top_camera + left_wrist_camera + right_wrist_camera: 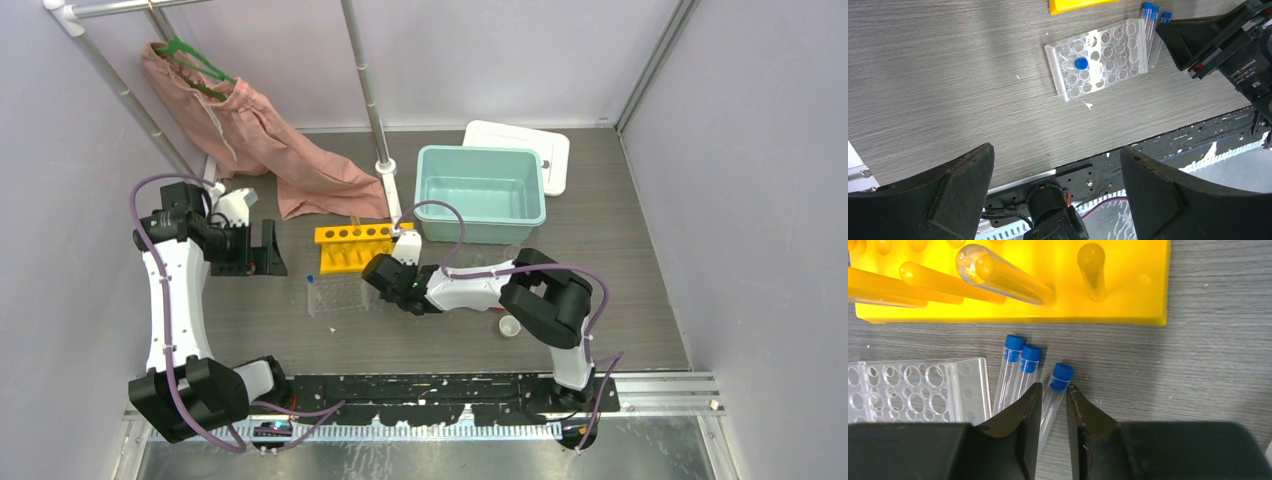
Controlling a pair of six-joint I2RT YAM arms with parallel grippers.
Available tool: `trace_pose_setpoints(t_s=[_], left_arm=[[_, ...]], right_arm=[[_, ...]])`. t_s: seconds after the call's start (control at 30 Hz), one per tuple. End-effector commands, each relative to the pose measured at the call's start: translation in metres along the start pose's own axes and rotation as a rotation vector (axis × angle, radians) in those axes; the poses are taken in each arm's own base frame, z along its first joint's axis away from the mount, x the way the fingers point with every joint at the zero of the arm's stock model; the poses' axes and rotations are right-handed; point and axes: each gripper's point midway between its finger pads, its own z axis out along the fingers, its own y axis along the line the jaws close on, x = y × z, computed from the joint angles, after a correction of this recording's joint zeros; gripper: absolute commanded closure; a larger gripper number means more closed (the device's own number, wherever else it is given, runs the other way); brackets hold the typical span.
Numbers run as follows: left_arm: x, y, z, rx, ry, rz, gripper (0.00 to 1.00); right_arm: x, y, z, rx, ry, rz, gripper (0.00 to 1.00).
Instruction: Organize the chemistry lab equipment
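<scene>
On the surface (1208, 370), the yellow tube rack (1128, 300) sits at 12 o'clock from the right pincer (1053, 388), the clear well tray (908, 390) at 9. Its close-set jaws straddle the rightmost blue-capped tube (1058, 382), lying flat, long axis 1-to-7 o'clock, cap toward the rack; clamped or not, I cannot tell. The left pincer (1055, 151) gapes empty, well apart.
</scene>
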Motion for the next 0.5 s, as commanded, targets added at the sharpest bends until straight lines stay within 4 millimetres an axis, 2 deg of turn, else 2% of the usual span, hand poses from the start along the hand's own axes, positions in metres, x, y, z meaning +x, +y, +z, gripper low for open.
trace_pose_setpoints(t_s=[0.0, 0.2, 0.3, 0.47], left_arm=[[-0.007, -0.003, -0.008, -0.001, -0.052, 0.04, 0.04], [-0.01, -0.009, -0.011, 0.022, -0.066, 0.045, 0.05], [-0.011, -0.016, -0.014, 0.05, -0.082, 0.048, 0.05], [-0.014, -0.029, -0.022, 0.099, -0.11, 0.057, 0.07]], right_arm=[[0.003, -0.008, 0.0, 0.048, -0.005, 0.005, 0.71], [0.001, -0.015, -0.01, 0.07, 0.006, -0.007, 0.81], [-0.001, -0.014, -0.017, 0.061, 0.017, -0.011, 0.89], [-0.03, 0.0, -0.048, -0.009, -0.018, 0.007, 0.97]])
